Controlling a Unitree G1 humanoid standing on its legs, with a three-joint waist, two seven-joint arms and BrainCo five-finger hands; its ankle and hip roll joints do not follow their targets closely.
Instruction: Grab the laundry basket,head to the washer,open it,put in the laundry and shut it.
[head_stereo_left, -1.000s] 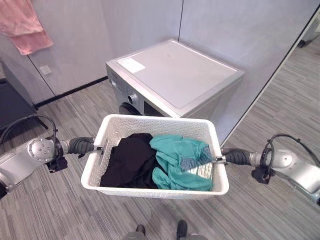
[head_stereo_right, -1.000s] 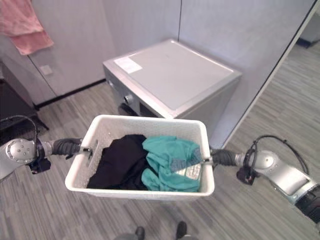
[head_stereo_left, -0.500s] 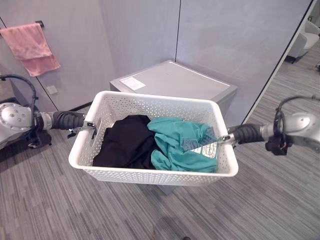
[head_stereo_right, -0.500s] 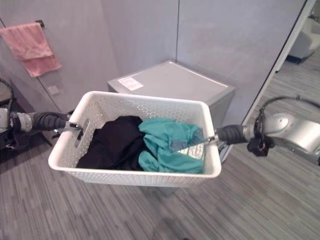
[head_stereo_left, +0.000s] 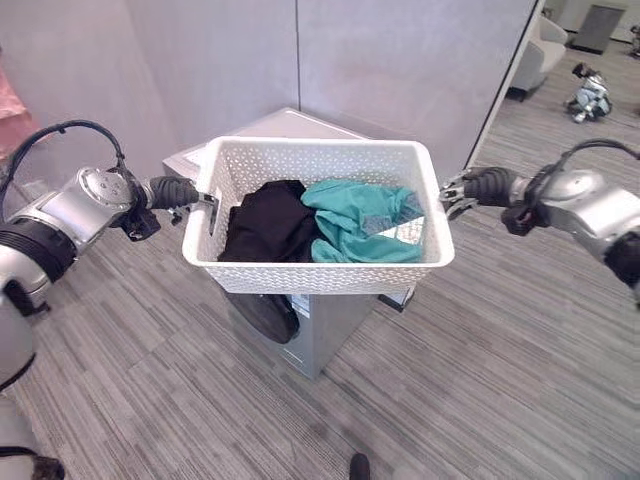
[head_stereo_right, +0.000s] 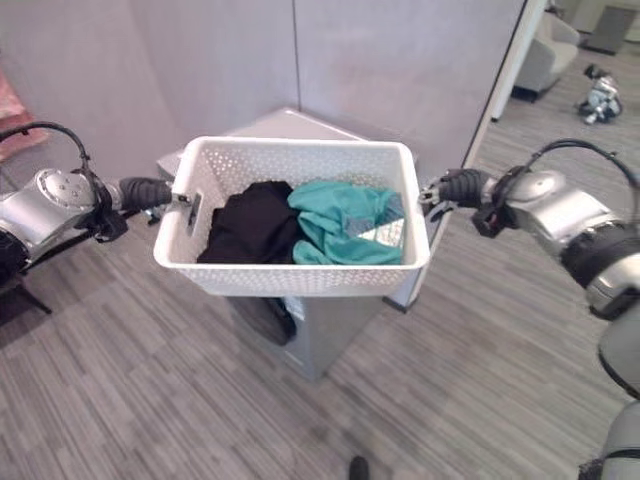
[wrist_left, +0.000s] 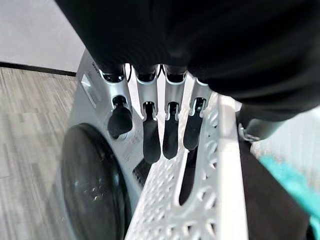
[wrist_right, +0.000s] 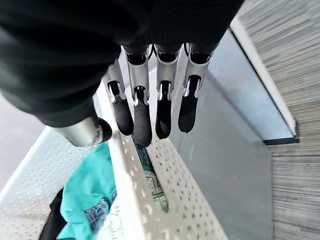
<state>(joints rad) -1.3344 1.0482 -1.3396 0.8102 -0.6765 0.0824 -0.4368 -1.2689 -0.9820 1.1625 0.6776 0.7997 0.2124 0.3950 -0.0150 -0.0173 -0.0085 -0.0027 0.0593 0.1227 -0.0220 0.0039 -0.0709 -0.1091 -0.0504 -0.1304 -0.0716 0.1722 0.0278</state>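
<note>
A white perforated laundry basket (head_stereo_left: 320, 272) hangs in the air between my two hands. A black garment (head_stereo_left: 262, 218) and a teal garment (head_stereo_left: 360, 215) lie inside it. My left hand (head_stereo_left: 196, 196) grips the left end; its fingers (wrist_left: 150, 135) curl down the outside of the wall and the thumb sits inside the rim (wrist_left: 227, 190). My right hand (head_stereo_left: 455, 190) pinches the right end the same way, fingers (wrist_right: 162, 115) outside, thumb over the rim (wrist_right: 127, 185). The silver washer (head_stereo_left: 325, 330) stands under the basket, its dark round door (head_stereo_left: 262, 315) shut and its top mostly hidden.
Grey wall panels rise behind the washer. A pink towel (head_stereo_left: 8, 95) hangs at the far left above a dark object (head_stereo_right: 10, 290). An opening at the right leads to a room with a light chair (head_stereo_left: 545, 40). Striped grey floor (head_stereo_left: 480, 380) lies around the washer.
The camera has moved and the whole view has shifted. The basket now sits higher and covers most of the washer's top. Both hands keep their hold on its ends.
</note>
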